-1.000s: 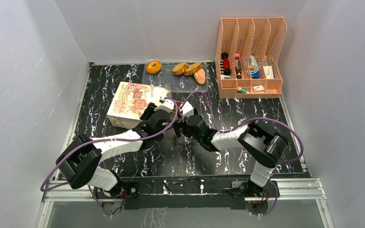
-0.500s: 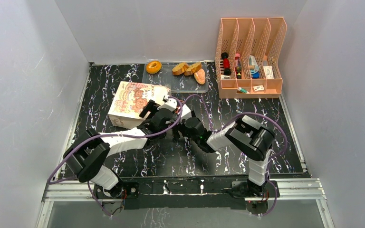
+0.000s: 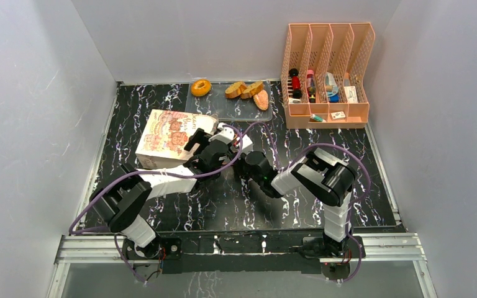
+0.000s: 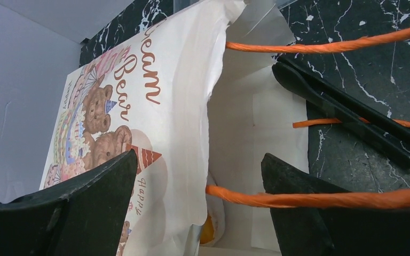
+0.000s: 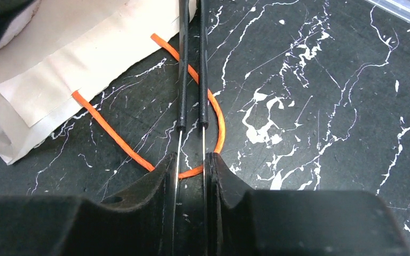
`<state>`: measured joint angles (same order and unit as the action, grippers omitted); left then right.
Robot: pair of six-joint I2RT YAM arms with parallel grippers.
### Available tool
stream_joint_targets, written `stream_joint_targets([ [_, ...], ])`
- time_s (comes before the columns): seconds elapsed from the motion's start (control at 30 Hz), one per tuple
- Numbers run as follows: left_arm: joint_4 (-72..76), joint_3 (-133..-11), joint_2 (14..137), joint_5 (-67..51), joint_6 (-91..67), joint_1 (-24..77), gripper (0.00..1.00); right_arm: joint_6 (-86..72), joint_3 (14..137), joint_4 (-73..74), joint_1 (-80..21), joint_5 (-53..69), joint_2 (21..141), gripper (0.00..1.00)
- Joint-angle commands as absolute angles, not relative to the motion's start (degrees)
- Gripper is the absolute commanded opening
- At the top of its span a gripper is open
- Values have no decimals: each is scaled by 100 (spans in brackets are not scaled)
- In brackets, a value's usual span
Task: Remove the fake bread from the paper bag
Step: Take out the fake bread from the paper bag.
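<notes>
Bag point(image 3: 171, 133) lies on its side on the counter point(image 3: 279, 133), print up, bread point(image 3: 200, 87) on a tray point(image 3: 223, 108) just behind it. Left fingers point(image 4: 101, 192) spread wide at the bag's mouth; right fingers point(image 5: 149, 192) clamped on thin black tongs point(image 5: 183, 80) lying over the bag's orange handle point(image 5: 112, 136).

Big curly brown letters on the paper bag point(image 4: 176, 106): "eam" and "Bear" are showing, with the first letters hiding
Small brown word lower on the same side: "Happy" is showing
Tiny letters at the bag's left edge: looking too small to read
Labels in the pink rack point(image 3: 327, 105): looking too small to read
</notes>
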<state>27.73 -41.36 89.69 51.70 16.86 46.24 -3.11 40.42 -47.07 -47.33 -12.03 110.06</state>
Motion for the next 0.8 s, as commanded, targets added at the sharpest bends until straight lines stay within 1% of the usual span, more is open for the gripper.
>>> stream_joint_targets([
  [0.0,3245,-4184,9033,5286,1830,4607,85,-375,3862,-5098,-4765,-1080,10758,15],
  [0.13,3571,-4090,9148,5209,1983,4520,80,-463,3736,-4966,-4772,-990,10463,14],
  [0.23,3696,-4002,9108,5077,2088,4438,71,-498,3693,-4670,-4794,-980,10178,14],
  [0.3,3822,-3896,9014,4983,2203,4335,63,-547,3628,-4486,-4806,-1023,9923,14],
  [0.37,3726,-3863,8887,4747,2209,4177,51,-599,3633,-4244,-4815,-1010,9650,14],
  [0.43,3470,-3883,8719,4356,2086,3966,32,-634,3767,-3901,-4816,-934,9514,14],
  [0.47,3345,-3888,8613,4150,2021,3863,25,-652,3862,-3695,-4821,-891,9474,14],
  [0.6,2856,-3885,8106,3072,1826,3486,1,-880,4253,-2980,-4827,-608,9375,14],
  [0.77,2308,-3852,7558,1876,1968,3409,0,-1129,4707,-2192,-4913,-392,9286,15],
])
